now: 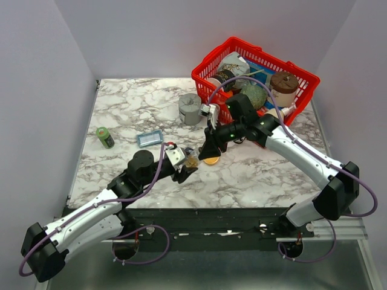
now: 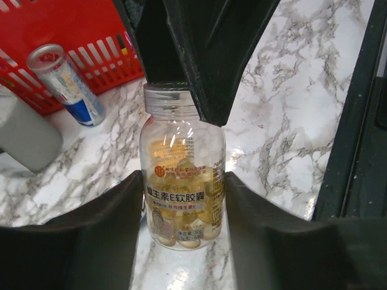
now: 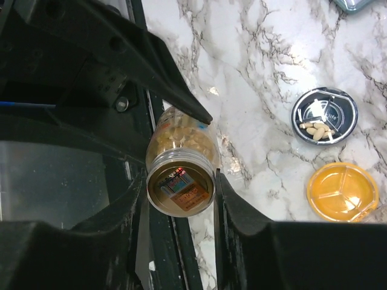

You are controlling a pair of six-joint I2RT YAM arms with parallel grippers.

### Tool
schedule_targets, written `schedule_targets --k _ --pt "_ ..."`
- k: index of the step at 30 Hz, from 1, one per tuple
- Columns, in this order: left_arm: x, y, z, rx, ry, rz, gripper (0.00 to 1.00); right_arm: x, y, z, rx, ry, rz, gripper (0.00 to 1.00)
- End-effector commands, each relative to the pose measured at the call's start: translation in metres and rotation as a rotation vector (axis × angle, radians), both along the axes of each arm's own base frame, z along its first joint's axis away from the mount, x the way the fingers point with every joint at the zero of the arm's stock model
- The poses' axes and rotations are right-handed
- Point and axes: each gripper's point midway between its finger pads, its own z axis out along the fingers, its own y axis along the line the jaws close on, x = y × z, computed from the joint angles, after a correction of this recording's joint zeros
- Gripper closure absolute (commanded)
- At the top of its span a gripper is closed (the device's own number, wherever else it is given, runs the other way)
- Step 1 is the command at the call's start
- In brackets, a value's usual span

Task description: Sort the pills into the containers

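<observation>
My left arm reaches low from its base toward the middle of the marble table [image 1: 121, 115]. Its left pincer [image 2: 183, 176] pinches the pill bottle [image 2: 181, 211] by the body, one finger pressed to each side of the label. My right arm comes in from the far side, elbow raised, forearm angled down at the same bottle. My right pincer [image 3: 180, 181] is closed on the cap [image 3: 181, 196] end, a finger tight against either side, and the cap faces my right wrist camera.

The bottle is clear and packed with yellow softgel pills [image 2: 162, 151]. Its label reads 维生素E软胶囊 in dark characters, and the smaller orange line under that is too fine for me to read. A red-and-orange sticker shows through the cap, its print illegible.

From my right wrist, both containers sit on the marble to the right of the bottle, apart from it and close to each other. The silvery dish [image 3: 338, 96] carries a few pale oblong pills [image 3: 315, 130] and white lettering I cannot make out. The orange dish [image 3: 342, 191] is split into three sections. From the left wrist, a blue-and-white can [image 2: 63, 81] lies to the left of the bottle, its print blurred.
</observation>
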Motion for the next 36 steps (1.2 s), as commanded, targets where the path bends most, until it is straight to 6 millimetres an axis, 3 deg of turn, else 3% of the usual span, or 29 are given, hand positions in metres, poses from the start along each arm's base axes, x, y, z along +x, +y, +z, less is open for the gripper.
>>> schedule_targets --k 1,3,4,10,14,17,18,20,23,24,29,32,34,36 --pt "-0.005 -0.002 0.018 -0.060 -0.009 -0.016 0.20 -0.009 0.001 0.014 0.044 -0.001 0.024 0.88" --pt "-0.006 -0.001 0.016 -0.059 -0.002 -0.014 0.09 -0.011 0.002 0.020 0.064 -0.011 0.029 0.88" --pt "-0.006 -0.001 0.016 -0.057 0.000 -0.014 0.07 -0.012 0.002 0.020 0.069 -0.005 0.030 0.88" --pt "-0.003 -0.006 0.007 -0.028 0.036 -0.019 0.07 -0.016 0.003 0.029 0.102 0.002 0.036 0.89" --pt "-0.001 -0.009 0.007 -0.026 0.046 -0.019 0.13 -0.019 0.005 0.028 0.117 0.024 0.046 0.89" --pt "-0.003 -0.011 0.012 -0.039 0.049 -0.035 0.33 -0.021 0.005 0.023 0.114 0.037 0.047 0.89" --pt "-0.004 -0.012 0.013 -0.044 0.051 -0.039 0.44 -0.020 0.004 0.021 0.110 0.038 0.045 0.89" --pt "-0.007 -0.012 0.013 -0.051 0.060 -0.050 0.47 -0.020 0.004 0.020 0.108 0.038 0.042 0.90" --pt "-0.011 -0.012 0.015 -0.070 0.068 -0.063 0.80 -0.022 0.004 0.020 0.112 0.034 0.056 0.90" --pt "-0.014 -0.013 0.016 -0.072 0.073 -0.079 1.00 -0.023 0.003 0.020 0.114 0.028 0.064 0.90" --pt "-0.042 -0.019 0.008 -0.056 0.107 -0.231 1.00 -0.058 -0.004 0.046 0.244 -0.114 0.355 0.91" --pt "-0.061 -0.019 0.007 -0.045 0.093 -0.337 1.00 -0.078 -0.013 0.055 0.319 -0.413 0.579 0.90" --pt "-0.069 -0.017 0.005 -0.032 0.092 -0.371 1.00 -0.077 -0.013 0.052 0.301 -0.592 0.672 0.89" --pt "-0.069 -0.016 0.005 -0.026 0.096 -0.366 1.00 -0.076 -0.009 0.054 0.285 -0.608 0.682 0.88"
